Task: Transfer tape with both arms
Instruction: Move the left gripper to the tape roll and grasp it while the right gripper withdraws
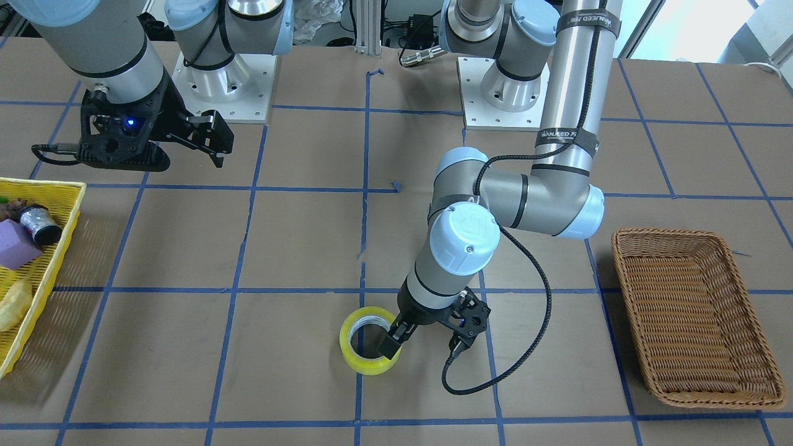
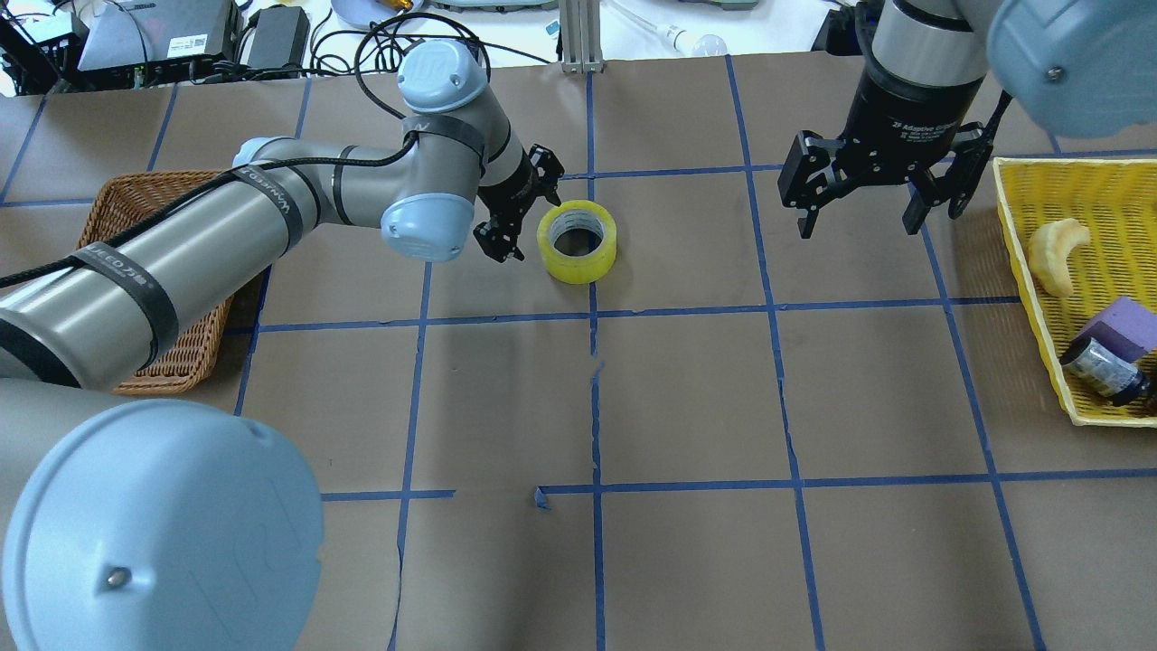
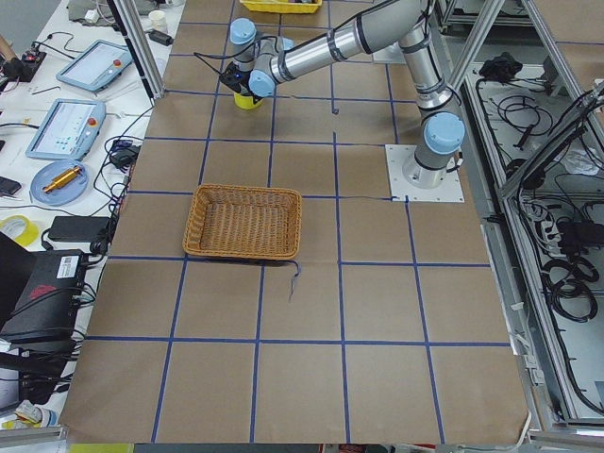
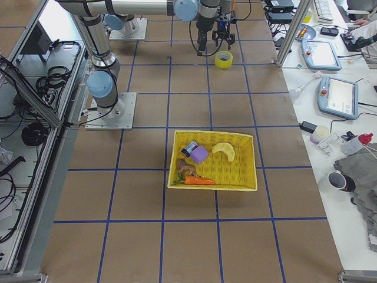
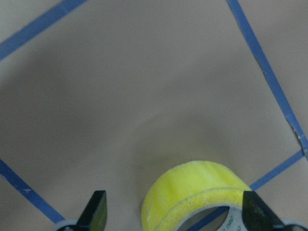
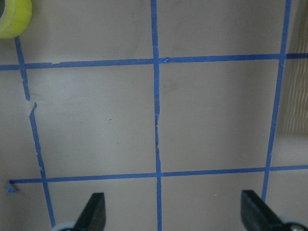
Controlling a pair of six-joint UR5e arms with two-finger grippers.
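Grey left arm reaches to the front view's lower centre, its gripper spread open, off-centre against the yellow tape lying flat on the table, so closing could shove the roll aside, while the right gripper, upper right overhead, hangs open above brown paper with blue gridlines, cluttered benches around.

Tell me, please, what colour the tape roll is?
The tape roll is yellow, with a pale inner core; clearest in the overhead view.
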